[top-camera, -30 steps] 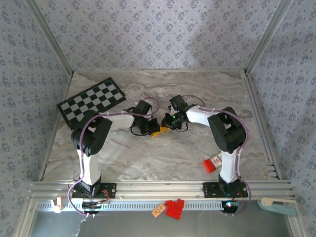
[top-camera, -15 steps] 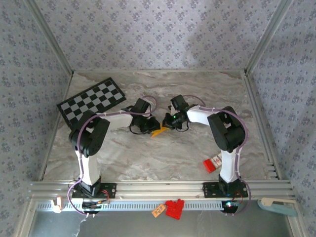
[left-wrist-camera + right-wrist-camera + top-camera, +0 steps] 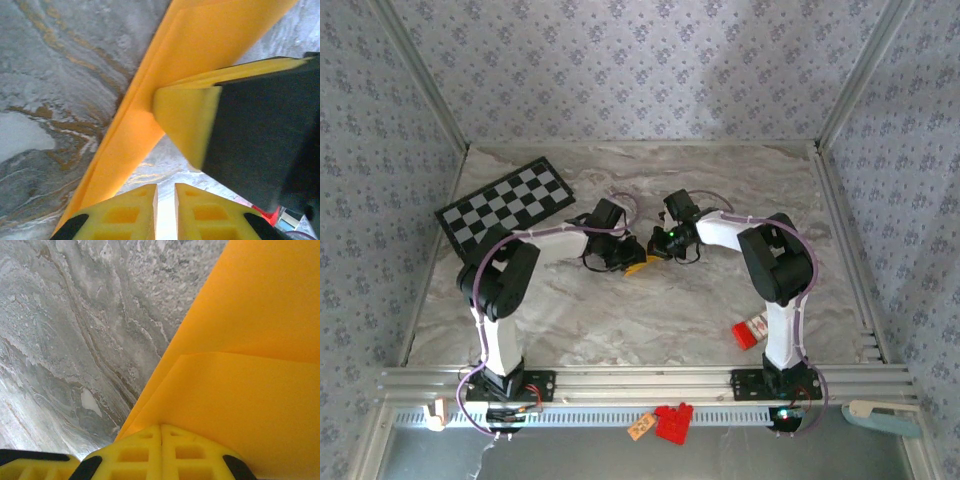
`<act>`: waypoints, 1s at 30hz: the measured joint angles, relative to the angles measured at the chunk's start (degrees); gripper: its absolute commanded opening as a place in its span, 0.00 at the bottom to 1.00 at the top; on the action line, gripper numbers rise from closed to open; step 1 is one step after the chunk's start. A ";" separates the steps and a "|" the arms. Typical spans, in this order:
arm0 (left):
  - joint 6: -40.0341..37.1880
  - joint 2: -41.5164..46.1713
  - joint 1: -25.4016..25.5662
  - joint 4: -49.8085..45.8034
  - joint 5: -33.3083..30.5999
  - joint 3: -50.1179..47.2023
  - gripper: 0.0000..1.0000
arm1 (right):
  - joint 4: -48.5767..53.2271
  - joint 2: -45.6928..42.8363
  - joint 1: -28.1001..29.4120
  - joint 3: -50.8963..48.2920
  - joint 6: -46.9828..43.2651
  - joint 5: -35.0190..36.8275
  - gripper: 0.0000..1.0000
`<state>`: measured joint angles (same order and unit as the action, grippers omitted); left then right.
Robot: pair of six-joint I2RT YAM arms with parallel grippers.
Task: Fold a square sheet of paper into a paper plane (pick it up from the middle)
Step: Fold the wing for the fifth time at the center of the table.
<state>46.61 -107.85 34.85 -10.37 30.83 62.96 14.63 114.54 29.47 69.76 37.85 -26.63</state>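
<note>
The orange-yellow paper point(image 3: 642, 266) lies folded on the marble table between the two grippers, as a long narrow strip with layered edges point(image 3: 150, 100) point(image 3: 250, 365). My left gripper point(image 3: 626, 256) point(image 3: 165, 210) sits just off the strip's edge, open by a narrow gap with nothing between its fingers. My right gripper point(image 3: 661, 246) point(image 3: 161, 432) is shut, its tips together and resting on the top layer of the paper. In the left wrist view one of the right gripper's fingers point(image 3: 187, 122) presses down on the strip.
A black-and-white checkered board point(image 3: 506, 204) lies at the back left. A small red block point(image 3: 748, 334) sits near the right arm's base. A red piece and a tag point(image 3: 647, 420) lie below the front rail. Patterned walls enclose the table.
Both grippers have shifted slightly around the paper, the left edging right toward it and the right moving a little toward the back. The paper stays in place.
</note>
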 measured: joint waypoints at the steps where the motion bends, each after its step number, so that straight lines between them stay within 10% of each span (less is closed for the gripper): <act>1: 0.00 -0.33 -0.07 -0.17 0.00 0.00 0.16 | 0.13 0.02 0.00 0.11 0.00 0.00 0.04; 30: -0.70 -1.90 -3.87 7.91 4.81 -5.75 0.11 | 8.13 3.02 0.00 6.23 -4.00 0.24 0.03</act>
<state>45.91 -109.75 30.98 -2.46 35.64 57.21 22.76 117.56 29.47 75.99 33.85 -26.39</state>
